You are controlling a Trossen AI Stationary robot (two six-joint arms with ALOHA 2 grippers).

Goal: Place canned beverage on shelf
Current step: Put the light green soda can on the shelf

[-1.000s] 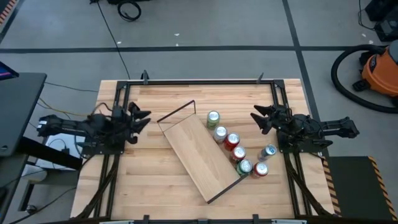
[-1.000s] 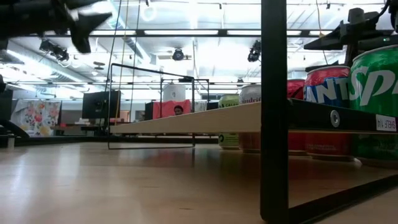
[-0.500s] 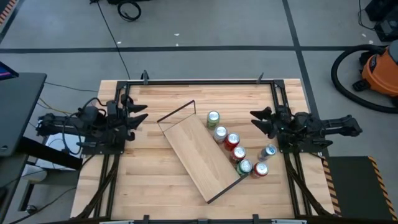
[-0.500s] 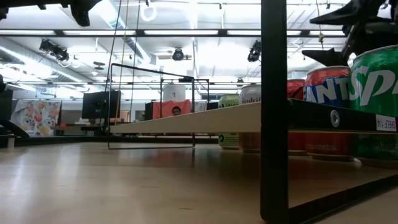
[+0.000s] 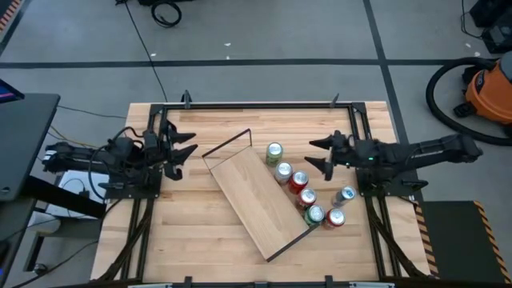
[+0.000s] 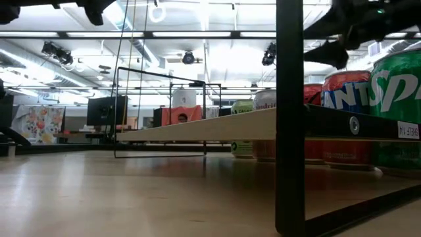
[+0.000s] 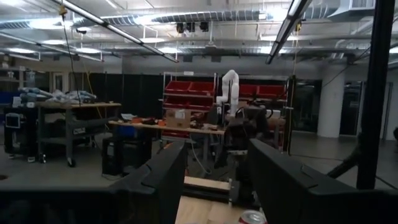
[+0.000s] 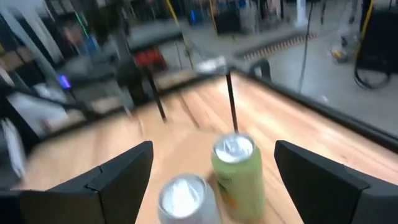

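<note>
Right tool (image 5: 320, 155) hangs over the counter (image 5: 200, 240) with its fingers spread wide and nothing between them, just to the right of the row of cans. Through its wrist camera the two dark fingers (image 8: 106, 180) frame a pale green can (image 8: 236, 168) and a silver-topped can (image 8: 181, 198) standing side by side, both apart from the fingers.

Left tool (image 5: 184, 148) sits over the left side of the counter, well apart from the cans; fingers parted, holding nothing.

Shelf (image 5: 256, 196) lies diagonally across the middle of the counter, a long light-wood board with thin dark wire frames at its two ends. From the low camera the board (image 6: 217, 125) stands raised off the counter on its wire frame.

Five cans stand upright in a line along the shelf's right edge: pale green can (image 5: 274, 151) farthest back, then a silver can (image 5: 284, 170), a red can (image 5: 299, 182), another red can (image 5: 307, 198) and a green can (image 5: 314, 214). None rests on the board's top as seen from above.

Two more stand beside that row: a blue can (image 5: 346, 194), and a red can (image 5: 335, 218) near the green one.

An orange vacuum (image 5: 490, 92) stands on the floor off the counter's right corner.
</note>
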